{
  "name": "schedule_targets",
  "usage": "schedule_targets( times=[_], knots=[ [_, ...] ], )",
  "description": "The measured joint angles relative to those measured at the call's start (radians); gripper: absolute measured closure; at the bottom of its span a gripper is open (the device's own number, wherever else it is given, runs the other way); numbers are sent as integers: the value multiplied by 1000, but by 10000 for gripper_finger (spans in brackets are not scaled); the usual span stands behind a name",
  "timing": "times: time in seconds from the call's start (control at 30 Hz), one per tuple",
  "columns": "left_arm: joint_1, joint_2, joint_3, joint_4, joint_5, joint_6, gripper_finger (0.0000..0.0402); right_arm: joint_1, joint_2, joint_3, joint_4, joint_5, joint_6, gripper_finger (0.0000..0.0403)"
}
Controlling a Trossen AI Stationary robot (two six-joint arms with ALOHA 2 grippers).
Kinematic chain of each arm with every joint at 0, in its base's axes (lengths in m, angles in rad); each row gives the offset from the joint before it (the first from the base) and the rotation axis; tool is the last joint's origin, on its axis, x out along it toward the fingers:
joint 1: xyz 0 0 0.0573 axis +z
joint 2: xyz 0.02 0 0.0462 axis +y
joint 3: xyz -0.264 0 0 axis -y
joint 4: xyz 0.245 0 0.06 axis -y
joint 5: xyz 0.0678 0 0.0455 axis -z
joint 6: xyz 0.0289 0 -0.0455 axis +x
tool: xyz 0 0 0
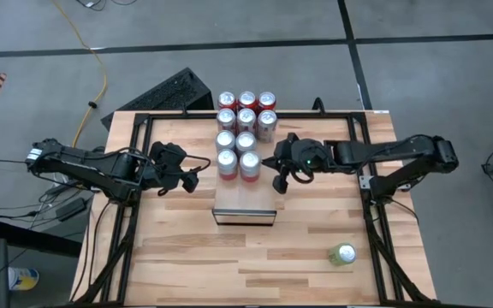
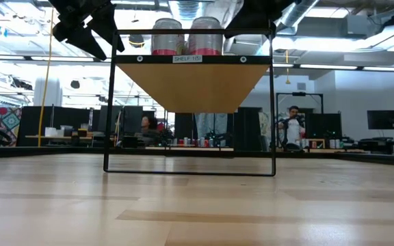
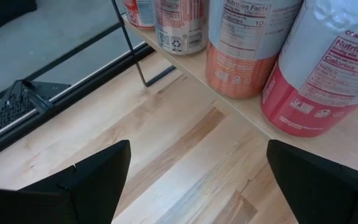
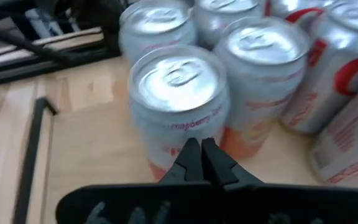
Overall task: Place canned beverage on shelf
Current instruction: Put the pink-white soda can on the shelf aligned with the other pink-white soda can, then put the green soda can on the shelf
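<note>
left gripper: the dark left gripper (image 1: 197, 177) hangs just left of the shelf's can rows, jaws spread wide, holding nothing.
shelf: the long narrow light-wood raised shelf (image 1: 244, 208) already carries 2 full rows and a short third row of silver-and-red cans (image 1: 238, 145).
right gripper: the dark right gripper (image 1: 274, 174) hangs just right of the rows, jaws pressed together, empty.
loose can: a green-and-silver beverage can (image 1: 342, 254) stands upright on the wide wooden tabletop (image 1: 229, 265), well apart from both grippers.
direction: front-right of the shelf.
nearer arm: right, by my judgement.
</note>
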Motion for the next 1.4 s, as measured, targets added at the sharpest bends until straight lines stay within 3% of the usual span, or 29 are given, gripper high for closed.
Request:
schedule_targets(
  times=[0.37, 0.67, 0.93, 1.1, 1.27, 1.4],
  knots=[
    [0, 0, 0, 0, -2, 0, 38, -11, 0, 0, 34, -11, 1, 403],
    [0, 0, 0, 0, -2, -1, 38, 57, 0, 0, 23, -7, 27, 403],
    [0, 0, 0, 2, -2, -1, 38, 27, 44, 2, 64, -3, 28, 403],
    [0, 0, 0, 2, -2, -1, 38, 34, 59, 1, 68, -47, 33, 403],
    [0, 0, 0, 3, -2, 0, 38, 70, 18, 1, -8, -49, 91, 403],
    [0, 0, 0, 3, 0, -1, 38, 115, -48, 23, -188, -86, 166, 403]
  ],
)
